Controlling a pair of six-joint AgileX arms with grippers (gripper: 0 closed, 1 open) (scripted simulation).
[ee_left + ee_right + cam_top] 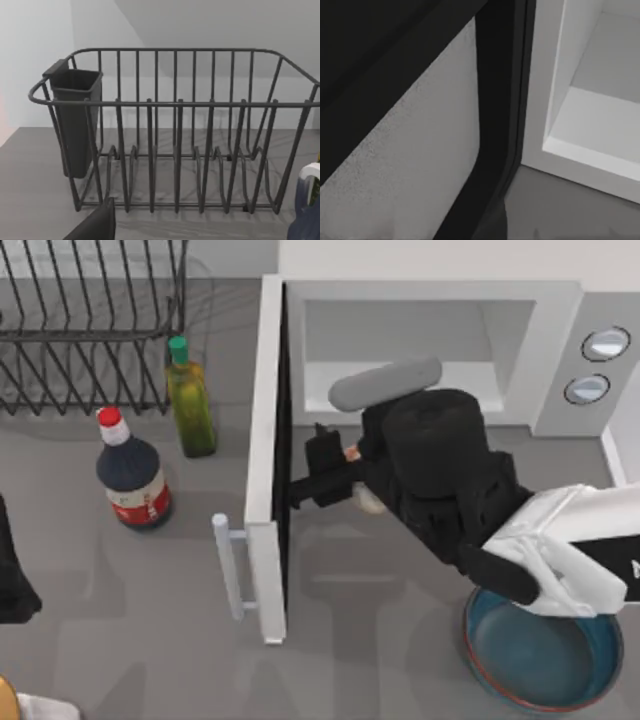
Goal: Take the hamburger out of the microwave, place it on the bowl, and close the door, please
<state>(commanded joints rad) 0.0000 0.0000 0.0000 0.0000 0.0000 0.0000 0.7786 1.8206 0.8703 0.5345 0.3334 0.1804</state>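
The white microwave (560, 350) stands at the back, its cavity bare. Its door (266, 440) swings out toward the front, handle (230, 565) on the left face. My right gripper (318, 470) hangs in front of the cavity, pointing at the door's inner side and shut on the hamburger (368, 502). The gripper mostly hides it, leaving a cream edge and an orange spot showing. In the right wrist view the door's dark inner edge (495, 125) and the cavity floor (600, 125) are close. The teal bowl (545, 655) sits at the front right, under the right arm. My left arm (12, 580) is parked at the left edge.
A black wire dish rack (90, 330) with a dark cup holder (75, 120) fills the back left. A green bottle (190, 405) and a dark red-capped bottle (132, 475) stand left of the door. The two knobs (596, 365) face forward at the back right.
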